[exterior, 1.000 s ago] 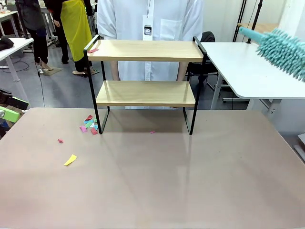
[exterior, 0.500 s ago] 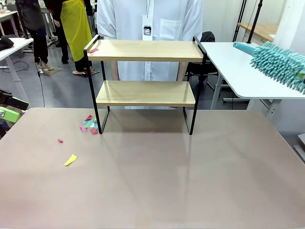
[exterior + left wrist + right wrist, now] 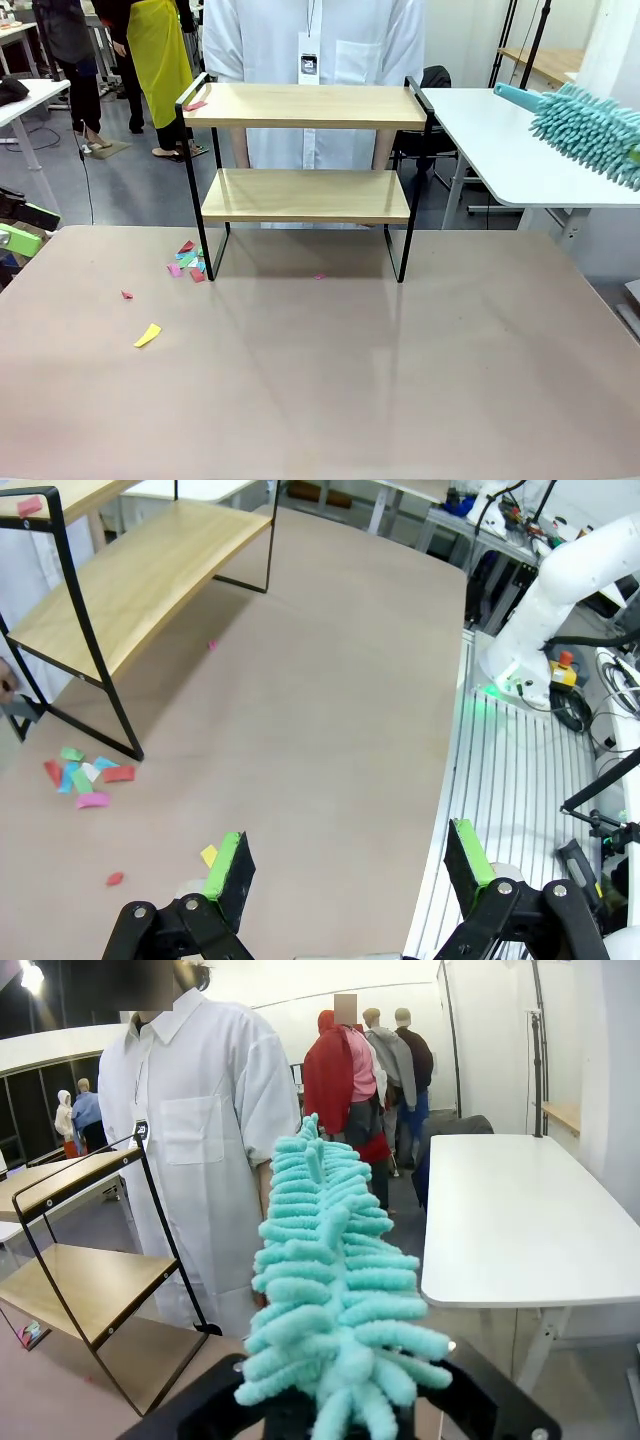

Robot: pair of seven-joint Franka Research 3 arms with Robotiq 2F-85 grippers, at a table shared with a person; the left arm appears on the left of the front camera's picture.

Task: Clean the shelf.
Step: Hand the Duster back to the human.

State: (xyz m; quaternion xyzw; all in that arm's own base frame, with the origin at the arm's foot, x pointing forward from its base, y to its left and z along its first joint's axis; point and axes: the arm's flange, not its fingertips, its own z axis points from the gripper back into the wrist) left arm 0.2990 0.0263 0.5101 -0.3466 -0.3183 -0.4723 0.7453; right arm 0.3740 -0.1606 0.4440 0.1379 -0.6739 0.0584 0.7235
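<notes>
The shelf (image 3: 306, 195) stands at the far middle of the brown table, two light wood boards in a black frame. A pink paper scrap (image 3: 195, 104) lies on the left end of its top board. My right gripper (image 3: 340, 1415) is shut on a teal fluffy duster (image 3: 590, 120), held high at the right, clear of the shelf and pointing toward it. The duster (image 3: 325, 1280) hides most of that gripper's fingers. My left gripper (image 3: 350, 865) is open with nothing in it, high over the table's left side, well away from the shelf (image 3: 130, 580).
Several coloured paper scraps (image 3: 188, 262) lie by the shelf's left front leg. A yellow scrap (image 3: 147, 335) and a small pink one (image 3: 127, 295) lie nearer. A person in a white coat (image 3: 310, 40) stands behind the shelf. A white table (image 3: 500, 140) adjoins at the right.
The duster has dipped a little and shifted slightly left at the right edge. The shelf, the scraps and the left gripper are as before.
</notes>
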